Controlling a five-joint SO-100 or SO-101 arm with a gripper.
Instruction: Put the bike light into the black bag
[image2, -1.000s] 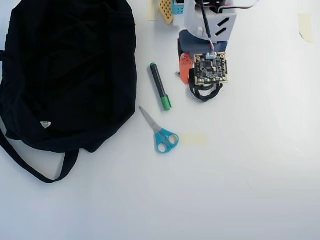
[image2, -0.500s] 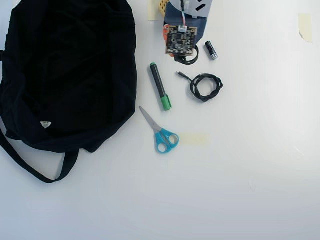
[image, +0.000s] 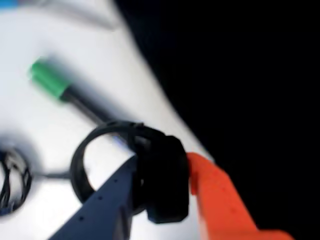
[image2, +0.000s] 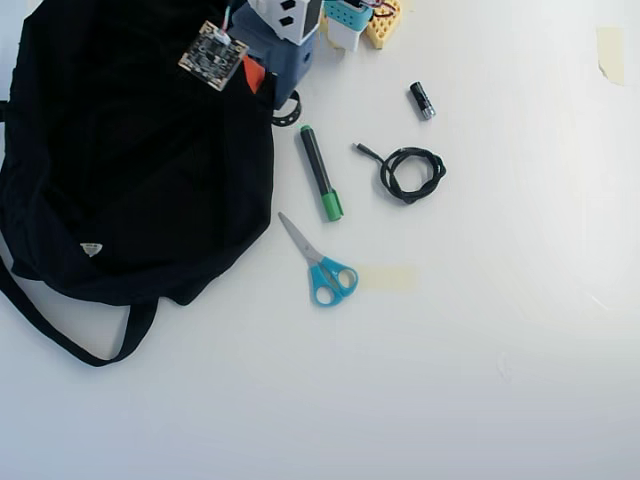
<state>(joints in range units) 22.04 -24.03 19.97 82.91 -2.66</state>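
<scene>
Light (image: 162, 182), black with a ring strap, is gripped in the pincer (image: 175, 185) between a dark finger and an orange finger (image: 220, 200). It is held at the right edge of the bag (image2: 130, 160), over the white counter (image2: 480, 350). A green-capped marker (image2: 320, 172) lies just beside.

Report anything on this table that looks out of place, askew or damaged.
Nothing stands out. The marker, scissors, coiled cable and small cylinder lie loose and intact beside the black bag; the gripper holds the bike light at the bag's edge.
</scene>
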